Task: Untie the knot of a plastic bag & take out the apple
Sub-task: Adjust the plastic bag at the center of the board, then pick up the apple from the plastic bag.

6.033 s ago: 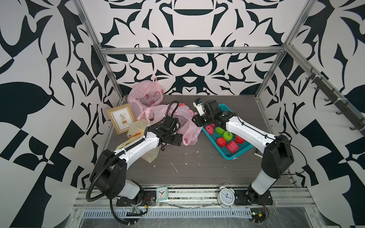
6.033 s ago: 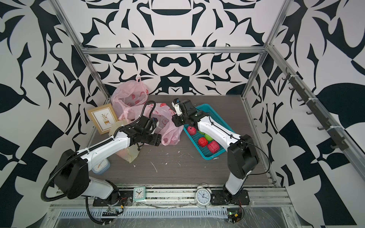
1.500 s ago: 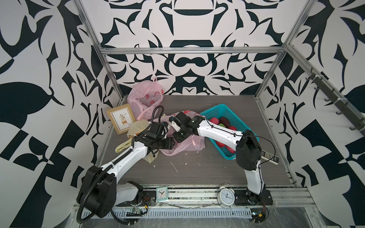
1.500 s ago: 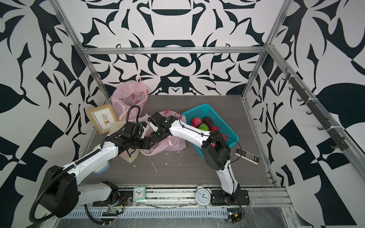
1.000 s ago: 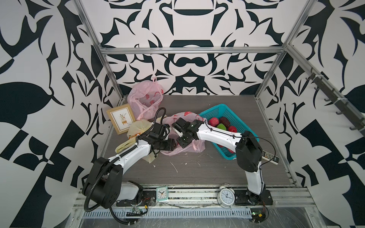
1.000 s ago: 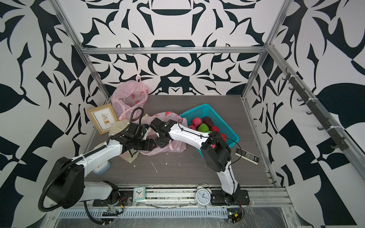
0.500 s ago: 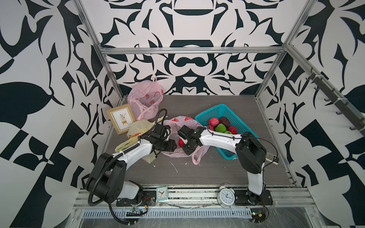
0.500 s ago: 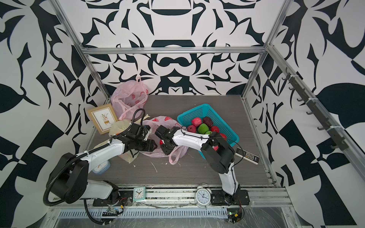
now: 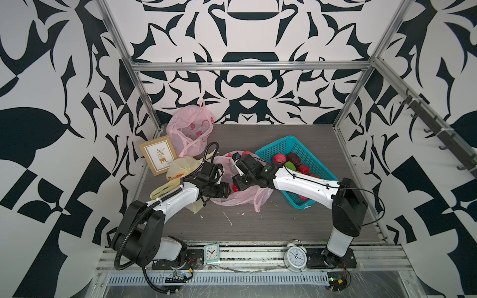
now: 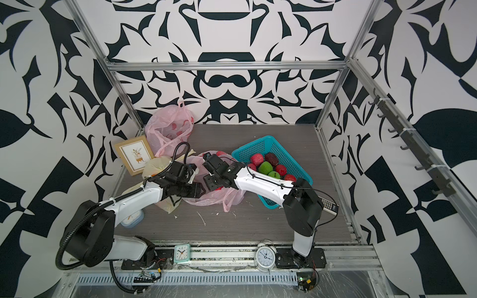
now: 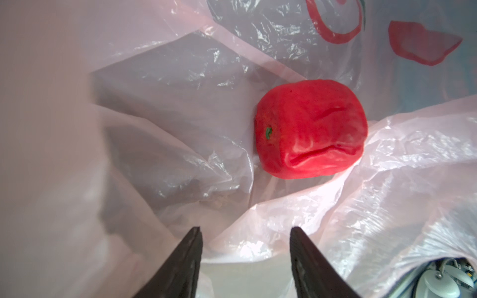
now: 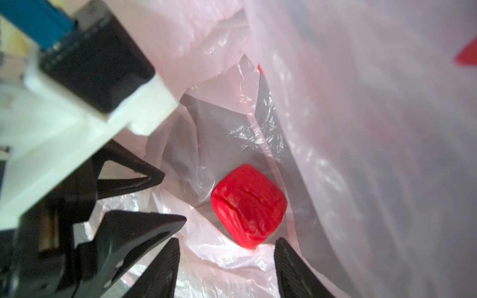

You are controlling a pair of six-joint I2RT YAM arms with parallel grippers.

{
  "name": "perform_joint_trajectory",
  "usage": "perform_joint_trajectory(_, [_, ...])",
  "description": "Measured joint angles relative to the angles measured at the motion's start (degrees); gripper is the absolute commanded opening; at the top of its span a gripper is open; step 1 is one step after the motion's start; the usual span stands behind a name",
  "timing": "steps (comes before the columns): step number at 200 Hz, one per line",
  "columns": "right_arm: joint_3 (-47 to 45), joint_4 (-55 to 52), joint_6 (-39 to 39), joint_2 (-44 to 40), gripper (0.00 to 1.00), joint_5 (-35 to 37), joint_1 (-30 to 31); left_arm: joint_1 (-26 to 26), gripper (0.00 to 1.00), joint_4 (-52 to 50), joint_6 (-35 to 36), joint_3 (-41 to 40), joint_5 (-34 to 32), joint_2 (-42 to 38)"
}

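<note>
A pink plastic bag (image 9: pixel 242 200) lies slack on the middle of the table, its mouth open and no knot showing. A red apple (image 11: pixel 309 129) rests on the film inside it, also showing in the right wrist view (image 12: pixel 249 206). My left gripper (image 11: pixel 245 229) reaches into the mouth from the left, open, with loose film lying between its fingers. My right gripper (image 12: pixel 227 241) comes in from the right, open, its tips just short of the apple on either side. Both top views show the two grippers (image 9: pixel 227 189) (image 10: pixel 209 182) almost touching at the bag.
A teal basket (image 9: pixel 284 145) with red, green and dark fruit stands right of the bag. A second pink bag (image 9: pixel 188 129) sits at the back, a yellow bag (image 9: pixel 180 167) and a picture frame (image 9: pixel 158 154) at the left. A remote (image 10: pixel 327 205) lies by the right arm.
My right gripper's jaws have spread wider and it has shifted inside the bag's mouth toward the apple. The bag has slumped flatter. The left gripper has barely moved.
</note>
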Motion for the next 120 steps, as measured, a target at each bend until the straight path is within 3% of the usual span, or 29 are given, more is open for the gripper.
perform_joint_trajectory(49, [1.5,-0.3,2.6,7.7,0.71,2.8,0.0,0.0,0.66,-0.7,0.0,0.0,-0.6,-1.6])
perform_joint_trajectory(63, [1.5,-0.3,3.4,8.5,0.88,3.4,0.0,0.0,0.66,-0.9,0.0,0.0,-1.0,-2.0])
perform_joint_trajectory(120, [2.6,-0.1,7.1,10.0,0.89,3.2,-0.1,0.0,0.66,-1.4,0.0,0.2,-1.7,-2.0])
